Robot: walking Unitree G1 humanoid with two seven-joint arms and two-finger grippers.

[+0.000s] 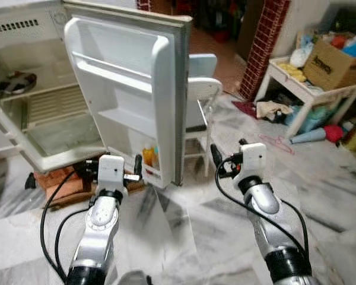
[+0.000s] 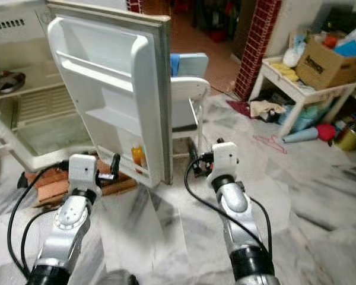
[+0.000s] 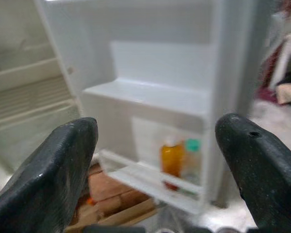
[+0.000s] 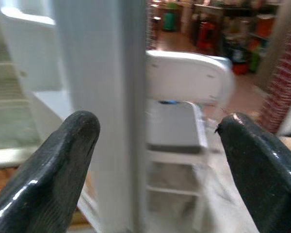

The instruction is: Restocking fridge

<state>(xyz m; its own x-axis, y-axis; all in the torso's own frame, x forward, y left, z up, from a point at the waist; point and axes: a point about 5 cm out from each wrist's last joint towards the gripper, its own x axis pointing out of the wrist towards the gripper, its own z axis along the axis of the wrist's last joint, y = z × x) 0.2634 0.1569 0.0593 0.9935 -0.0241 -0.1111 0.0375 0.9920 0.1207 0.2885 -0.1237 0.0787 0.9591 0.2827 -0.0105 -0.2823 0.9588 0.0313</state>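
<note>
A small white fridge (image 1: 29,113) stands open on bricks, its door (image 1: 127,89) swung wide toward me. In the door's bottom shelf sit an orange bottle (image 1: 148,155) and a bottle with a teal cap (image 3: 190,158). The same orange bottle (image 3: 171,158) shows ahead of my left gripper (image 3: 155,160), which is open and empty, just short of the door's inner side. My right gripper (image 4: 157,145) is open and empty too, level with the door's outer edge (image 4: 106,111). Inside the fridge a dark bowl (image 1: 15,83) rests on the upper shelf.
A white plastic chair (image 1: 199,89) stands right behind the door. To the right, a white table (image 1: 311,89) carries a cardboard box (image 1: 332,62) and clutter, with cloths, a hanger and a brass pot on the marble floor. A brick pillar (image 1: 264,41) rises beyond.
</note>
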